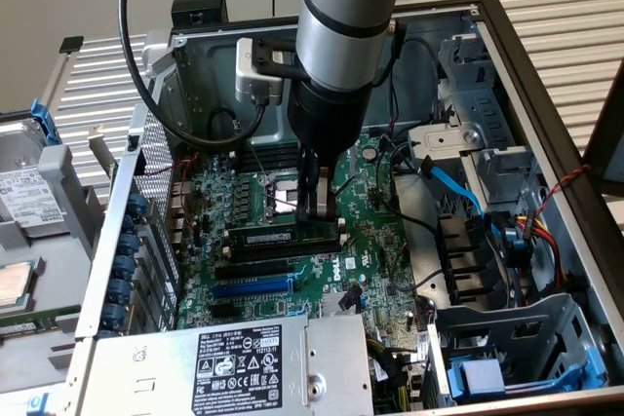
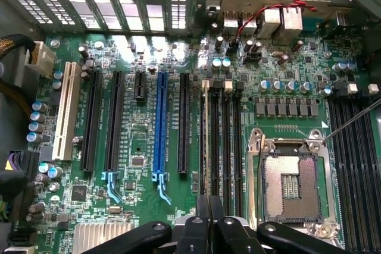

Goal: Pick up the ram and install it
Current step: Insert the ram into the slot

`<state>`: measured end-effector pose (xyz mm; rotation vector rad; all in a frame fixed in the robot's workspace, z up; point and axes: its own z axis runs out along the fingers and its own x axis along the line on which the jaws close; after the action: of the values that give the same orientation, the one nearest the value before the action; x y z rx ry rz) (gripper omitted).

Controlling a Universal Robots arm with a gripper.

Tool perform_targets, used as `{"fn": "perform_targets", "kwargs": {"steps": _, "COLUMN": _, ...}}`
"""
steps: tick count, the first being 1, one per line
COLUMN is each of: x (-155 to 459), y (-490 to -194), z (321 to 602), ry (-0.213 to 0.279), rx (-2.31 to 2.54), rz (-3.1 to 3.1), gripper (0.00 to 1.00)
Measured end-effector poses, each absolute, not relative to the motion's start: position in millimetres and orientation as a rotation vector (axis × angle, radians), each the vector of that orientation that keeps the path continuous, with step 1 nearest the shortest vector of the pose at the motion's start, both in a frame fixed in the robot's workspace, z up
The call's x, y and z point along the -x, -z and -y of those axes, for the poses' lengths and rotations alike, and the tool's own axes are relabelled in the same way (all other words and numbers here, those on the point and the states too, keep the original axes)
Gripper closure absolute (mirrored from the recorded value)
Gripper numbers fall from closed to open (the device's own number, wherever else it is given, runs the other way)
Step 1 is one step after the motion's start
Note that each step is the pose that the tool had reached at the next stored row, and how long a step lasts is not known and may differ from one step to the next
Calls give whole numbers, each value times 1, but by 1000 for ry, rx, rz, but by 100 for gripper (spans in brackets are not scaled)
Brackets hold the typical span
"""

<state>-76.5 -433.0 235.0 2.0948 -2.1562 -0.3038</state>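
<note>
Where the arm reaches down into the open computer case, the gripper (image 1: 318, 215) stands upright over the motherboard (image 1: 375, 241) with its two fingers drawn narrow, the tips almost together and nothing clamped between them. Directly under the fingertips is the ram (image 1: 276, 238), standing on edge in a memory slot with its black chips and small white label turned toward the exterior camera. It runs away from the fingers toward the exterior view's left, so the tips sit over the end of the stick on the exterior view's right. Whether they press on its top edge or hang just above it cannot be told. Seen from the wrist, the gripper (image 2: 209, 203) has its dark fingers side by side, and the ram (image 2: 205, 138) shows as a thin pale edge stretching straight ahead from the tips. Empty black memory slots (image 2: 227, 141) lie just beside it on one side of the fingers, and past them sits the open CPU socket (image 2: 293, 185). On the fingers' other side the blue expansion slot (image 2: 159, 123) runs parallel to the ram, with one black slot between. A grey power supply (image 1: 244, 367) lies well apart from the fingers, nearer the exterior camera.
</note>
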Motion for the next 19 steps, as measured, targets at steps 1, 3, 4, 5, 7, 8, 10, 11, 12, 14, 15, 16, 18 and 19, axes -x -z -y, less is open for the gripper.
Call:
{"fn": "perform_targets", "kwargs": {"steps": 1, "x": 76, "y": -235, "z": 433, "ry": 304, "rx": -2093, "rz": 2158, "gripper": 88}}
{"fn": "perform_targets", "kwargs": {"steps": 3, "x": 76, "y": -235, "z": 433, "ry": 304, "rx": -2091, "rz": 2161, "gripper": 88}}
{"fn": "perform_targets", "kwargs": {"steps": 4, "x": 76, "y": -235, "z": 433, "ry": 304, "rx": -2089, "rz": 2162, "gripper": 88}}
{"fn": "perform_targets", "kwargs": {"steps": 5, "x": 76, "y": -235, "z": 433, "ry": 304, "rx": -2089, "rz": 2162, "gripper": 88}}
{"fn": "perform_targets", "kwargs": {"steps": 7, "x": 77, "y": -235, "z": 433, "ry": 304, "rx": -2089, "rz": 2163, "gripper": 88}}
{"fn": "perform_targets", "kwargs": {"steps": 8, "x": 77, "y": -235, "z": 433, "ry": 304, "rx": -2089, "rz": 2163, "gripper": 88}}
{"fn": "perform_targets", "kwargs": {"steps": 10, "x": 77, "y": -235, "z": 433, "ry": 304, "rx": -2089, "rz": 2163, "gripper": 88}}
{"fn": "perform_targets", "kwargs": {"steps": 11, "x": 77, "y": -235, "z": 433, "ry": 304, "rx": -2089, "rz": 2163, "gripper": 88}}
{"fn": "perform_targets", "kwargs": {"steps": 12, "x": 77, "y": -235, "z": 433, "ry": 304, "rx": -2089, "rz": 2163, "gripper": 88}}
{"fn": "perform_targets", "kwargs": {"steps": 14, "x": 77, "y": -235, "z": 433, "ry": 304, "rx": -2089, "rz": 2163, "gripper": 88}}
{"fn": "perform_targets", "kwargs": {"steps": 15, "x": 77, "y": -235, "z": 433, "ry": 303, "rx": -2089, "rz": 2163, "gripper": 88}}
{"fn": "perform_targets", "kwargs": {"steps": 16, "x": 77, "y": -235, "z": 433, "ry": 302, "rx": -2091, "rz": 2165, "gripper": 88}}
{"fn": "perform_targets", "kwargs": {"steps": 18, "x": 77, "y": -235, "z": 433, "ry": 300, "rx": -2094, "rz": 2168, "gripper": 88}}
{"fn": "perform_targets", "kwargs": {"steps": 19, "x": 77, "y": -235, "z": 433, "ry": 297, "rx": -2096, "rz": 2169, "gripper": 88}}
